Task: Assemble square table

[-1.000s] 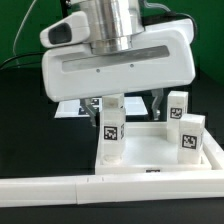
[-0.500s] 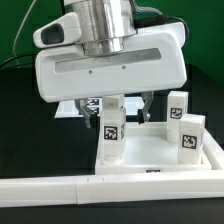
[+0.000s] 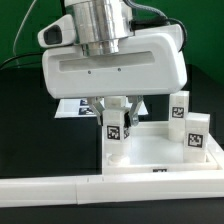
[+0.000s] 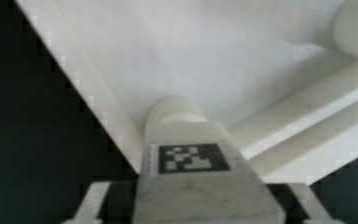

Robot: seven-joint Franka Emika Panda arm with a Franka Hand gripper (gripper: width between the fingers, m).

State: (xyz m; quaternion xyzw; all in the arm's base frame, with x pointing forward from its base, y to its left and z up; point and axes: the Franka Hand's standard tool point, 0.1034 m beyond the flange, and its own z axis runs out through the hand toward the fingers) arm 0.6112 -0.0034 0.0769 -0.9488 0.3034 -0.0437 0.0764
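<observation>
A stubby white tagged leg (image 3: pixel 117 129) is gripped by the gripper (image 3: pixel 116 112) over the white rimmed plastic tabletop (image 3: pixel 160 152); seating it in a left corner hole seemingly calls for alignment.

White legs (image 3: pixel 117 132) carry black-and-white tags; tabletop (image 3: pixel 160 150) white, table (image 3: pixel 20 140) black.

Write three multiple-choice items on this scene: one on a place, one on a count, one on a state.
1. Where is the leg under the gripper?
A. On the black table outside the tabletop
B. At a corner of the tabletop
C. On the marker board

2. How many tagged legs show in the exterior view?
A. One
B. Three
C. Five

3. How does that leg stand?
A. Tilted
B. Lying flat
C. Upside down on the rail

Key: B, it stands at the tray's corner; B, two more stand at the exterior view's right; A, it leans between the fingers.
</observation>
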